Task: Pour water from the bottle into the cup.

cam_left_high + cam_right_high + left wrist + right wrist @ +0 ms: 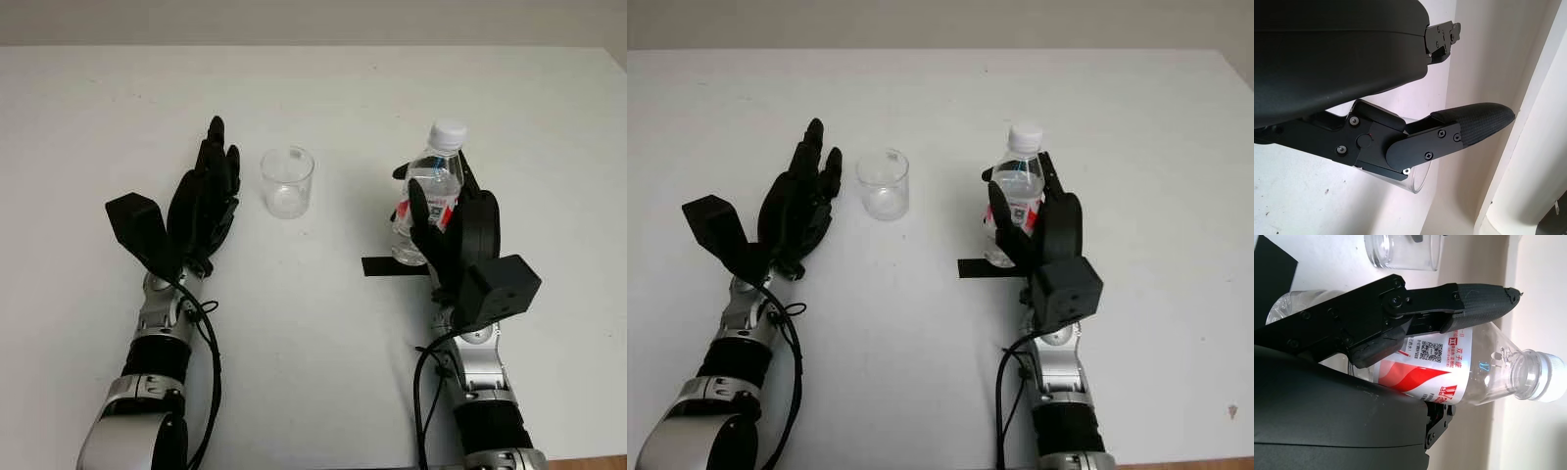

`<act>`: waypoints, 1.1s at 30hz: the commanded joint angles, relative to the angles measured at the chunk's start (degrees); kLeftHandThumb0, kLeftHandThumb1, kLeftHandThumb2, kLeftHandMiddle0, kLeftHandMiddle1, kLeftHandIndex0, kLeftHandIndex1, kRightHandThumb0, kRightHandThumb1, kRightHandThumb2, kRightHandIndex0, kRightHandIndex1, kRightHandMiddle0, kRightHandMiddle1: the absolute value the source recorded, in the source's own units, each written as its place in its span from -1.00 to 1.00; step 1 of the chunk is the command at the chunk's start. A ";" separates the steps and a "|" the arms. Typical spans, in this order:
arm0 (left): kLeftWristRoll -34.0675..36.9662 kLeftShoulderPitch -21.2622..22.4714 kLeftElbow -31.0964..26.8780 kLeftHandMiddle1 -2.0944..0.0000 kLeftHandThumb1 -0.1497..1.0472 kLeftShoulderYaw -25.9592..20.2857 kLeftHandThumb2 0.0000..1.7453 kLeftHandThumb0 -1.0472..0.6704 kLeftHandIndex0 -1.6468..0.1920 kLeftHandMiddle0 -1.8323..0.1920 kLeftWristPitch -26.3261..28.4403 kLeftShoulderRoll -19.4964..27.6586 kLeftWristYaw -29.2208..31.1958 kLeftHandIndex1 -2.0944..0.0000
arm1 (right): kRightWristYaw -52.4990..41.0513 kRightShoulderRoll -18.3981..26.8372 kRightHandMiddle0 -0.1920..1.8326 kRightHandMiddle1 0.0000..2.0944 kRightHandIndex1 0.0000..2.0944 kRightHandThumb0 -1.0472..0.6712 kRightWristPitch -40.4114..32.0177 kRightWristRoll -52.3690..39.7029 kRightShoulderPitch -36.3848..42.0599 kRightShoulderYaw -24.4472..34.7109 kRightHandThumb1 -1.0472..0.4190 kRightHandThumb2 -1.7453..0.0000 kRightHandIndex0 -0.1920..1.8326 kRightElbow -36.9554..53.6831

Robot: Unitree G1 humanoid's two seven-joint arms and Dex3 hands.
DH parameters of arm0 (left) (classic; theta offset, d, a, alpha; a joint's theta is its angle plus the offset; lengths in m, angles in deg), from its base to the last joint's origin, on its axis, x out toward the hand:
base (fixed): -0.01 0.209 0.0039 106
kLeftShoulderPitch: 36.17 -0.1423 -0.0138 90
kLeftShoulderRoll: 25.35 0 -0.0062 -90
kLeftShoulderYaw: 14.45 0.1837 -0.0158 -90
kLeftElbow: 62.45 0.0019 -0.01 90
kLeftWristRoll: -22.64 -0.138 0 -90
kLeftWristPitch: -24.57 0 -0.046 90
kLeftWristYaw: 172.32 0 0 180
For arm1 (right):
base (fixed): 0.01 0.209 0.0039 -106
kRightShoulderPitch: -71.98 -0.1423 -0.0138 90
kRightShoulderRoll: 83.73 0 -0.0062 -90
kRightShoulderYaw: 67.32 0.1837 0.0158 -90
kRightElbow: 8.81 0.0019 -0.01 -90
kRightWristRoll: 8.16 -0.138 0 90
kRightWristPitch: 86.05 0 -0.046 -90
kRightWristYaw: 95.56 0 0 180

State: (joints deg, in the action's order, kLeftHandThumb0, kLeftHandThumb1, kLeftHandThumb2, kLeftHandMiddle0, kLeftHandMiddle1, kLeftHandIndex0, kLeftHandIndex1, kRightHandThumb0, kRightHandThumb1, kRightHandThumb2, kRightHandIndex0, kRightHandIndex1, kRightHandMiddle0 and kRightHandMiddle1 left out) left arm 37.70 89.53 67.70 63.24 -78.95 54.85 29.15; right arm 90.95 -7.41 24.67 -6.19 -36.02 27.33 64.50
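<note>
Grasp step: right hand (446,220) wrapped around the capped bottle (428,194), standing upright on the table (323,88) right of the cup (287,182); left hand (204,201) open just left of cup; next likely release; cap (448,133) blocks pouring.

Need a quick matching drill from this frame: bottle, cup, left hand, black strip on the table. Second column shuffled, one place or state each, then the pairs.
1. bottle
2. cup
3. left hand
4. black strip

A. open, beside the cup
B. flat on the table at the bottle's base
C. upright, white cap on, gripped by the right hand
D. clear, empty, standing between the hands

Pairs: 1-C, 2-D, 3-A, 4-B
</note>
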 commanded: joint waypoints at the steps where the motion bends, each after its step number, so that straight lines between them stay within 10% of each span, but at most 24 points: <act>1: -0.14 -1.39 1.26 1.00 1.00 0.00 -0.18 -0.78 1.00 1.00 -0.08 0.03 -0.09 1.00 | 0.08 -0.39 0.03 1.00 1.00 -0.32 -0.87 -0.30 -0.05 0.03 -1.00 0.51 0.50 2.12; 12: -0.36 -1.36 1.25 1.00 1.00 -0.01 -0.17 -0.77 1.00 1.00 -0.06 0.34 -0.56 1.00 | -1.90 0.24 -0.01 1.00 1.00 -0.35 -2.70 -0.40 1.10 -0.61 -1.00 0.59 0.39 3.05; 25: -0.41 -1.10 1.53 1.00 1.00 0.16 -0.17 -0.78 1.00 1.00 -0.02 0.71 -0.15 1.00 | -4.28 0.49 -0.59 0.80 0.80 -0.49 -2.82 -0.70 1.72 -0.75 -1.00 0.81 -0.45 2.59; 33: -0.28 -0.91 1.64 1.00 1.00 0.13 -0.17 -0.77 1.00 1.00 0.18 0.91 0.09 1.00 | -10.79 0.84 -0.59 0.87 0.55 -0.47 -3.02 -4.31 4.70 -1.16 -1.00 0.92 -0.78 2.37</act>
State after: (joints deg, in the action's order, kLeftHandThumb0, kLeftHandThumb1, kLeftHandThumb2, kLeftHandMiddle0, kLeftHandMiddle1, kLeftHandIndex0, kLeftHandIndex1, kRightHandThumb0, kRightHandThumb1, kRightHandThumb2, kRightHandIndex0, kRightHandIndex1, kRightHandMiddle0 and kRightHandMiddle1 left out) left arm 37.64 89.63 68.31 63.28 -79.27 55.43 29.18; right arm 80.69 -7.04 21.88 -10.16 -33.32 26.33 66.56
